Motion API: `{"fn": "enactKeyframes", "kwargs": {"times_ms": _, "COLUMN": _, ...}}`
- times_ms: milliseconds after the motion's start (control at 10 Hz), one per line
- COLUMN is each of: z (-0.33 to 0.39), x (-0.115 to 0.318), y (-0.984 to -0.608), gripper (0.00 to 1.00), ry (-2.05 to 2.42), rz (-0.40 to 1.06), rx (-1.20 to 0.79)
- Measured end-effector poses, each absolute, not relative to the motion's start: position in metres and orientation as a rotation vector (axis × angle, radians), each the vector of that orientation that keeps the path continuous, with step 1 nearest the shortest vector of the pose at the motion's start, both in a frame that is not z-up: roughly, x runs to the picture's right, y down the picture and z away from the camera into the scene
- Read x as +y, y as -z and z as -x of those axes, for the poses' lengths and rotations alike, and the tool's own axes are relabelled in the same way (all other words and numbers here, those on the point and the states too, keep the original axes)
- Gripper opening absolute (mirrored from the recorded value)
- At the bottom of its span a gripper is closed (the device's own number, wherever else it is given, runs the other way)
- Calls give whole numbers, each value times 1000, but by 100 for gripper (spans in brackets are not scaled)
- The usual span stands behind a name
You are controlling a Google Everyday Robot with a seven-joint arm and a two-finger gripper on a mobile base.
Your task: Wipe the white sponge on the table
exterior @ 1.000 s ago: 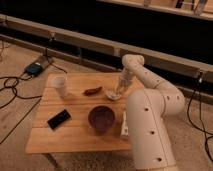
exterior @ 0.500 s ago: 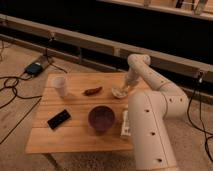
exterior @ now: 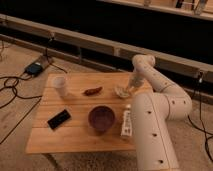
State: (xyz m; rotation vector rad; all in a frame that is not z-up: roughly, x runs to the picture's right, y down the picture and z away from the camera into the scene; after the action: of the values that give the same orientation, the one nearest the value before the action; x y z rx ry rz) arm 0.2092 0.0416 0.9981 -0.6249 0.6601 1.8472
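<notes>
The white sponge lies on the light wooden slatted table, near its far right edge. My gripper comes down from the white arm onto the sponge's right side. It is shut on the sponge and holds it against the tabletop. The arm's lower segment covers the table's right front corner.
A white cup stands at the far left and a small brown object lies left of the sponge. A purple bowl, a black phone and a white labelled tube are nearer the front. Cables and a box lie on the floor at left.
The gripper and the sponge have slid together to the right along the far side of the table. Nothing else has moved.
</notes>
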Motion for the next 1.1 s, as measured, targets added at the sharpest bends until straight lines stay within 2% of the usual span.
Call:
{"fn": "enactKeyframes", "kwargs": {"times_ms": 400, "z": -204, "x": 42, "y": -982, "gripper": 0, "ry": -1822, "rz": 636, "rx": 646}}
{"fn": "enactKeyframes", "kwargs": {"times_ms": 700, "z": -171, "x": 35, "y": -958, "gripper": 0, "ry": -1756, "rz": 653, "rx": 582}}
{"fn": "enactKeyframes", "kwargs": {"times_ms": 1100, "z": -123, "x": 48, "y": -932, "gripper": 0, "ry": -1662, "rz": 703, "rx": 533}}
